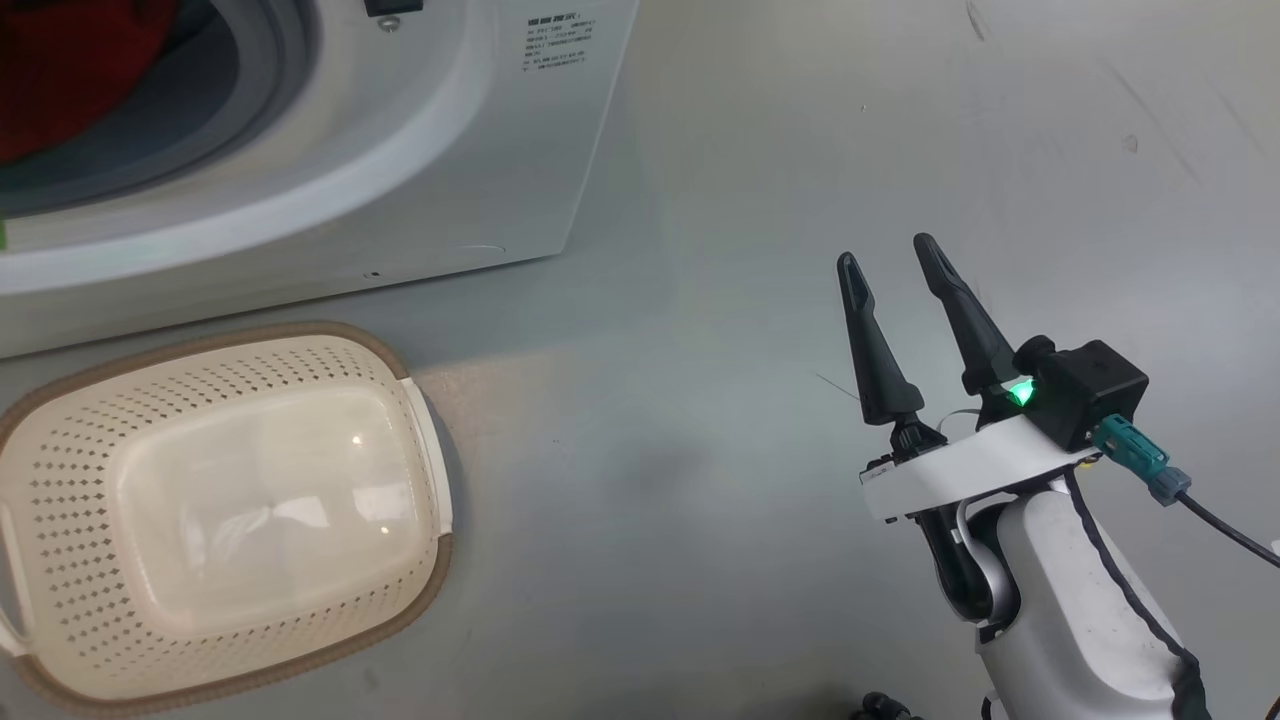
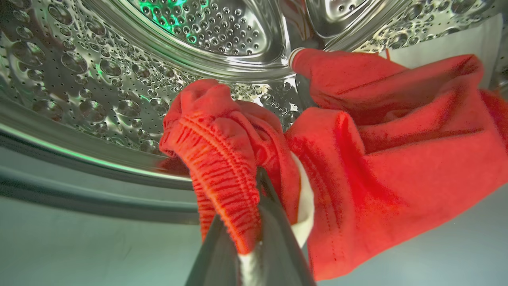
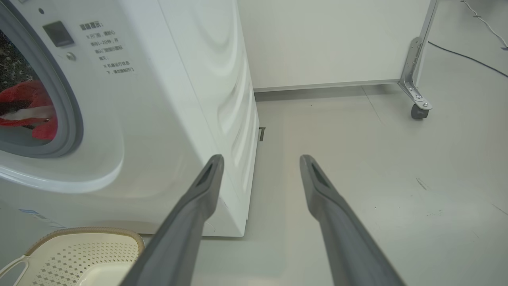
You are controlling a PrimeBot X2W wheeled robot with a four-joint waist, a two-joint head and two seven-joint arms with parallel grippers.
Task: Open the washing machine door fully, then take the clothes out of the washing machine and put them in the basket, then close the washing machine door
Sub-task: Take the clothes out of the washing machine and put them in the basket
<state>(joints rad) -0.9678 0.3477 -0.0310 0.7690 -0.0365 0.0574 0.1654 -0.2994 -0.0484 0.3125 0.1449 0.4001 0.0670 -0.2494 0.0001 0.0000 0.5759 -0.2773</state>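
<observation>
Left hand: my left hand (image 2: 249, 190) is clamped shut inside the drum (image 2: 79, 79), its two fingers (image 2: 278, 246) pinching a bunched fold of the clothes (image 2: 377, 159).
What it holds: a gathered, ribbed red hem drapes over the fingers, and a strip of white trim shows between them and just to their right.
Clothes: bright red. The rest of the cloth spreads away to the right of my left hand and rises beyond its fingertips. A white panel shows at the far upper right.
Drum: dimpled steel curves beyond and to the left of my left hand, with a green glint on the back wall. The drum's lip runs below and to the left of the pinched fold.
Right hand: my right hand (image 1: 885, 252) is spread wide and holds nothing. It hangs over the floor (image 1: 700, 300), with a green light lit at its base.
Washing machine: the white washing machine (image 1: 430, 150) stands to the left of my right hand, well apart. Its round mouth stands open, and red cloth shows inside the grey rubber ring (image 3: 73, 119).
Basket: the basket (image 1: 70, 470) sits on the floor in front of the machine, below its mouth and to the left of my right hand. Its pale bottom catches the light.
Beyond the right hand: a white panel on a wheeled metal leg (image 3: 416, 79), and a cable (image 3: 468, 57) lying on the floor.
</observation>
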